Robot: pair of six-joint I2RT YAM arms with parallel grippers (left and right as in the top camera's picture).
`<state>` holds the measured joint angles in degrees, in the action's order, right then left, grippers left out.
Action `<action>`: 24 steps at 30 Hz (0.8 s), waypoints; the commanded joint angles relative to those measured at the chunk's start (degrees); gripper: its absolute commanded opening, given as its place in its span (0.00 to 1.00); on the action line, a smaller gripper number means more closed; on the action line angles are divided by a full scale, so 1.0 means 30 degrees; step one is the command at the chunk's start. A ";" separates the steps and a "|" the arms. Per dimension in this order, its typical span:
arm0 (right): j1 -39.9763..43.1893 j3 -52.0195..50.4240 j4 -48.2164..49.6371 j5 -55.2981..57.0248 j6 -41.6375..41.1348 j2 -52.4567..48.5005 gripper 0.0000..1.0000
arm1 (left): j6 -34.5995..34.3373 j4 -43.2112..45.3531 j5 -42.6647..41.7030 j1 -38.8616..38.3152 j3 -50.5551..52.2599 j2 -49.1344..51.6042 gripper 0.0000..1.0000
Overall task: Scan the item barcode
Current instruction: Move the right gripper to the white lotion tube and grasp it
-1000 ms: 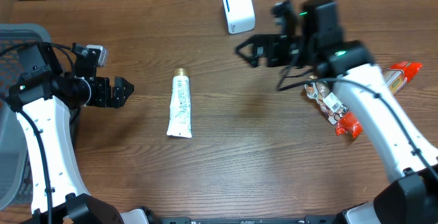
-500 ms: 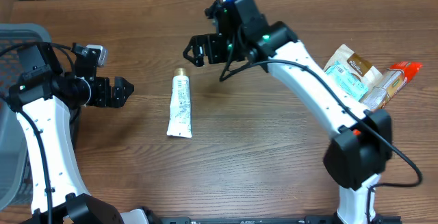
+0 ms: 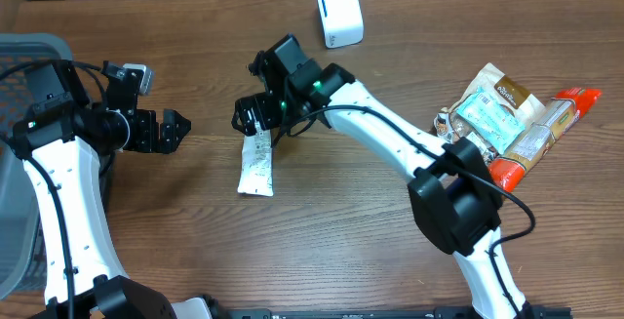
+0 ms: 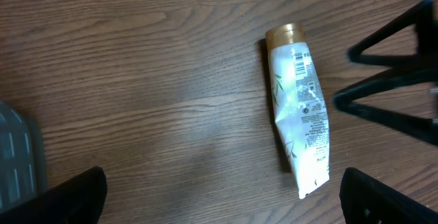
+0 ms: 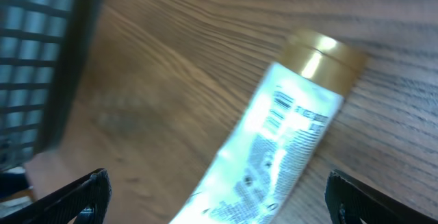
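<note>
Our right gripper (image 3: pixel 250 116) hangs open over the tube (image 3: pixel 255 158).
It lies between the spread fingers (image 5: pixel 79 193); our left gripper (image 3: pixel 175 129) stands open, well apart.

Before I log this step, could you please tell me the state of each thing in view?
Tube: lying flat, cap on, barcode up, not gripped.
Right gripper: open, over the tube's cap end.
Left gripper: open, empty, off to the tube's left.
Scanner: upright at the far edge, untouched.
Packets: piled at the right, untouched.
</note>
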<state>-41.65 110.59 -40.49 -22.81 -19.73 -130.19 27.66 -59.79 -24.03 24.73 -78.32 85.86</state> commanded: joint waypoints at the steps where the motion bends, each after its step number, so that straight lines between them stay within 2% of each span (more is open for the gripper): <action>1: 0.0080 0.0415 0.0124 0.0896 -0.0605 -0.0750 1.00 | 0.0350 0.0022 -0.0284 -0.0160 -0.0015 0.0095 1.00; 4: 0.0080 0.0233 0.0080 0.0969 -0.0969 -0.0852 1.00 | 0.0350 0.0029 -0.0284 -0.0160 -0.0015 0.0095 1.00; 6: 0.0044 0.0080 -0.0160 0.0940 -0.1035 -0.0867 0.94 | 0.0350 0.0022 -0.0284 -0.0160 -0.0015 0.0095 1.00; 13: -0.0408 -0.0612 -0.0539 0.0889 -0.1158 -0.0867 0.64 | 0.0350 0.0029 -0.0284 -0.0160 -0.0015 0.0095 1.00; 24: -0.0517 -0.2543 0.1005 0.0882 -0.2033 -0.0867 0.55 | 0.0350 0.0029 -0.0284 -0.0160 -0.0015 0.0095 1.00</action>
<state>-43.16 104.55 -38.72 -20.51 -25.06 -132.86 27.66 -59.79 -24.03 24.73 -78.32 85.86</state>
